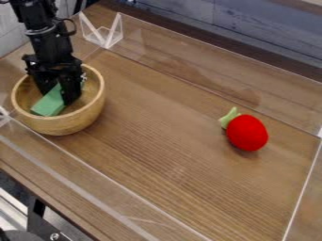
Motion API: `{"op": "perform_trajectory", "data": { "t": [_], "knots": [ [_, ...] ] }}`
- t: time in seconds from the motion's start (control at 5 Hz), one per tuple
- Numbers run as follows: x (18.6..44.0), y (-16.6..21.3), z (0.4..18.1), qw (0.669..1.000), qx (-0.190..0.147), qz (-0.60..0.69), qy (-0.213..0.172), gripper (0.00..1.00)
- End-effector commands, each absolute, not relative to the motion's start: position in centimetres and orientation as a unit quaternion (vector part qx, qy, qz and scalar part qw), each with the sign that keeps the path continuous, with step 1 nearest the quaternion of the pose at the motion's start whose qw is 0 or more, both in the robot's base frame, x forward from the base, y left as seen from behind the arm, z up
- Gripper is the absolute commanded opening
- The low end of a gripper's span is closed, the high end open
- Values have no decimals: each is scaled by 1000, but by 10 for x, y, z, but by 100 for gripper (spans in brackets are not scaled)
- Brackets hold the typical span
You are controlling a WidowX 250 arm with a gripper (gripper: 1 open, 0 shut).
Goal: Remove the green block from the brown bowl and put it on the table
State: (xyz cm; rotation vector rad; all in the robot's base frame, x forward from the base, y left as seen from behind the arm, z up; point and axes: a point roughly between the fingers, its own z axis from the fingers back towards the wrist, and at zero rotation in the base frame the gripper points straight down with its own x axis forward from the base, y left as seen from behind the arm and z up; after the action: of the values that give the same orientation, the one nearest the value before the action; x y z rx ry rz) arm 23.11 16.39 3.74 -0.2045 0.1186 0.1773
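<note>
- Step in hand: the grasp. Your black gripper [60,87] points steeply down into the round light-tan wooden bowl [78,117], which sits near the left end of the brown wood-grain table [164,160].
- Location of the task item: the small flat light-green block [48,103] lies tilted inside the bowl, leaning toward its left wall, with its upper end at the gripper's fingertips.
- Finger state: the fingers are closed, and they appear to be clamped on the upper end of the green block. The contact itself is partly hidden by the fingers, so treat the hold as probable rather than confirmed.
- Next move, as judged: lift straight up until the block clears the thick rim, carry it sideways over bare tabletop, lower it and release.
- Keep the carry path well apart from the red strawberry toy with green leaves [246,132] at the right.
- Markings: no brand, label or readable writing shows on any item.
</note>
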Motion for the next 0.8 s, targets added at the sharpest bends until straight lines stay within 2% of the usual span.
{"op": "perform_trajectory", "data": {
  "t": [0.0, 0.6],
  "knots": [
    [240, 165, 59, 992, -85, 84, 29, 0],
    [242, 161, 62, 992, -89, 89, 31, 0]
  ]
}}
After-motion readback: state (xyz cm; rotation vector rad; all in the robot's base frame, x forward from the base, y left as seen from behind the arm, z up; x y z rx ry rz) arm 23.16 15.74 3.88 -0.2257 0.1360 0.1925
